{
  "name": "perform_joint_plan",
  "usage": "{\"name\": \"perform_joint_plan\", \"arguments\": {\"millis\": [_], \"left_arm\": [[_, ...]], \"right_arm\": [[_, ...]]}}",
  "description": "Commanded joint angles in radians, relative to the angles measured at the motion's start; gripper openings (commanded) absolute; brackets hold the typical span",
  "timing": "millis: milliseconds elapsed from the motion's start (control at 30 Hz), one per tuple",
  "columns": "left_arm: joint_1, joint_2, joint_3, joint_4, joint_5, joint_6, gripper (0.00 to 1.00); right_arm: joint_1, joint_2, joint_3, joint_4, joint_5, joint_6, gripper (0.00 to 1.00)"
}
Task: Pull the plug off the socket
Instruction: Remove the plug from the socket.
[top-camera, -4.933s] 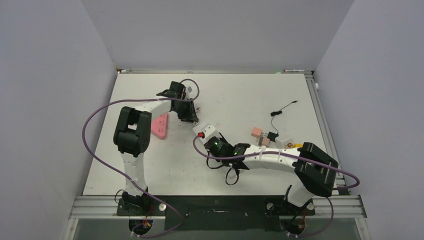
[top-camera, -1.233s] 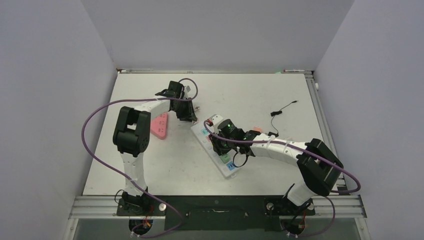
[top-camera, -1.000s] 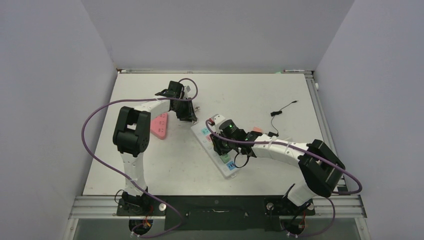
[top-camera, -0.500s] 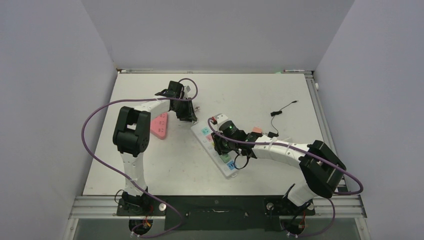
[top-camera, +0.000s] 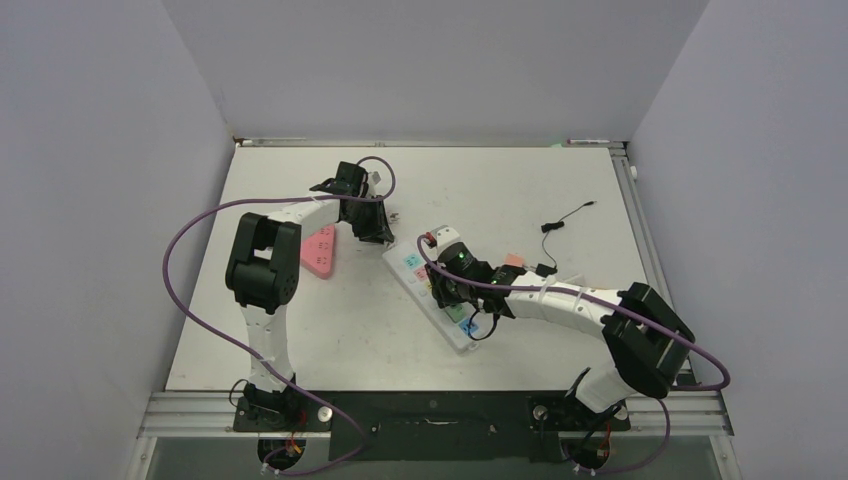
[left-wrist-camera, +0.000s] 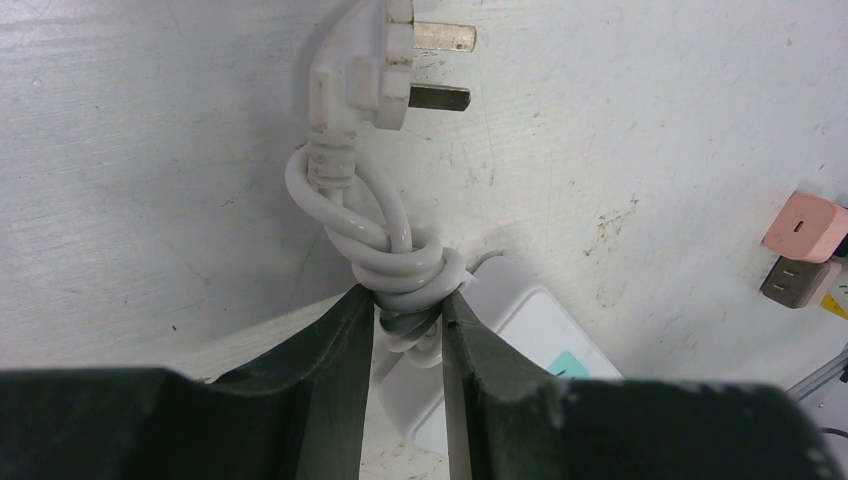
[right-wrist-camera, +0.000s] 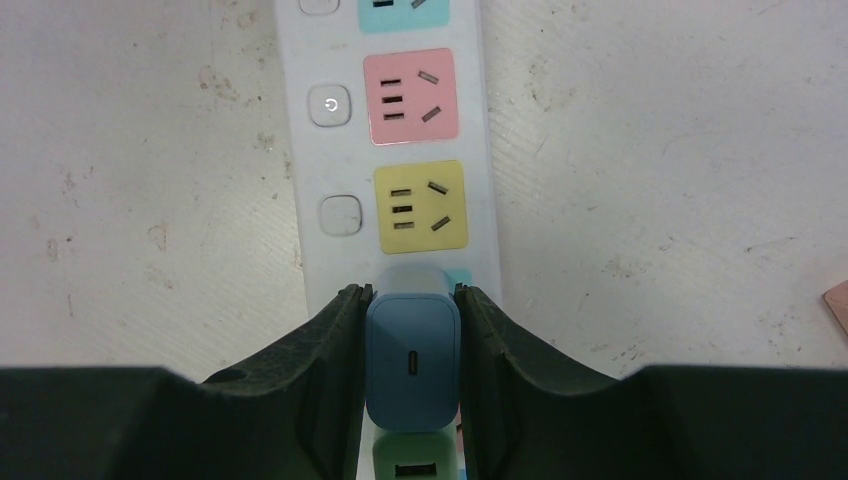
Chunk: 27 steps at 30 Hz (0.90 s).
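Strip count: one white power strip lying flat on the counter, angled near the middle in the top view. The right wrist view shows three coloured socket faces: teal socket, cut off by the top edge, pink socket and yellow socket. A teal sliver of a fourth shows beside the plug. There are three small buttons to their left, the top one cropped.

One blue plug stands on the strip just past the yellow socket. The right tool is clamped on it, one finger on each side. Its prongs are hidden, so it cannot be told whether it is seated or lifted. A green part below it is cut off by the frame edge.

The left tool is closed on the knotted white cord at the strip's far end. One white plug lies on the counter beyond the knot, with two pins visible.

There are two small adapters at the right of the left wrist view, touching: pink adapter and black adapter. One pink triangular piece lies beside the left arm, partly covered by it. One thin black cable lies well apart to the right; its ends are too small to make out.
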Motion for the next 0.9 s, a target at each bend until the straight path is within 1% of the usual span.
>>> {"name": "perform_joint_plan", "arguments": {"millis": [0,200,367,567,667,867], "left_arm": [[0.030,0.027,0.013,-0.006,-0.094,0.043,0.00],[0.032,0.028,0.014,-0.009,-0.095,0.043,0.00],[0.035,0.029,0.015,-0.009,-0.091,0.043,0.00],[0.037,0.030,0.015,-0.008,-0.092,0.043,0.00],[0.038,0.030,0.013,-0.009,-0.094,0.045,0.00],[0.038,0.030,0.014,-0.009,-0.095,0.044,0.00]], "right_arm": [[-0.003,-0.072,0.000,-0.017,0.093,0.030,0.05],[-0.004,-0.067,0.002,-0.020,0.086,0.024,0.05],[-0.004,-0.091,-0.014,0.011,-0.012,-0.039,0.05],[-0.001,-0.075,-0.007,0.005,-0.148,-0.100,0.05],[0.010,-0.068,-0.006,0.007,-0.169,-0.110,0.05],[0.016,-0.067,0.000,0.004,-0.137,-0.104,0.05]]}}
